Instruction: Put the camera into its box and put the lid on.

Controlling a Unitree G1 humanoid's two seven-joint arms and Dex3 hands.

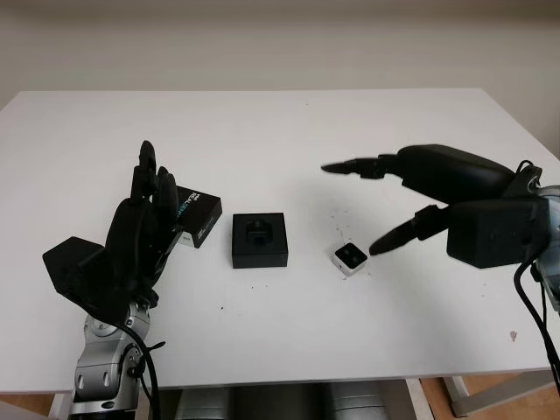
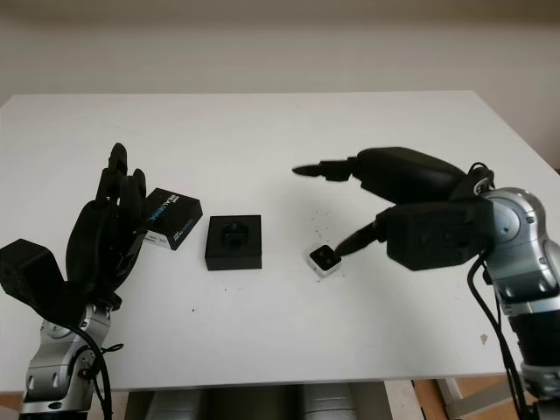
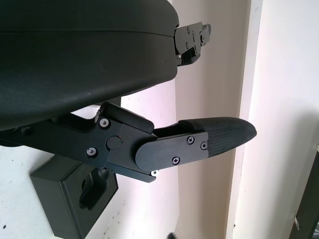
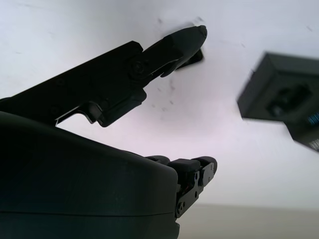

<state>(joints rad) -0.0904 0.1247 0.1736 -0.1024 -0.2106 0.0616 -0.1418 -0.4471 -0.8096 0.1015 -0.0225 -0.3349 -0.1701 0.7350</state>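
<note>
Right hand (image 2: 350, 210) open above the white table (image 1: 280, 131), holding nothing; one lower finger (image 1: 394, 238) pointing at the small white camera (image 1: 350, 258), tip still well above it. Open black box (image 1: 260, 239) left of the camera, near. Lid (image 1: 197, 215) further left, beside the raised, open left hand (image 1: 144, 227).

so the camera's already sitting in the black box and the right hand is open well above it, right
Not quite: the camera still lies on the table, apart from the black box, as the left eye view shows. The right hand is open, still well above it.
</note>
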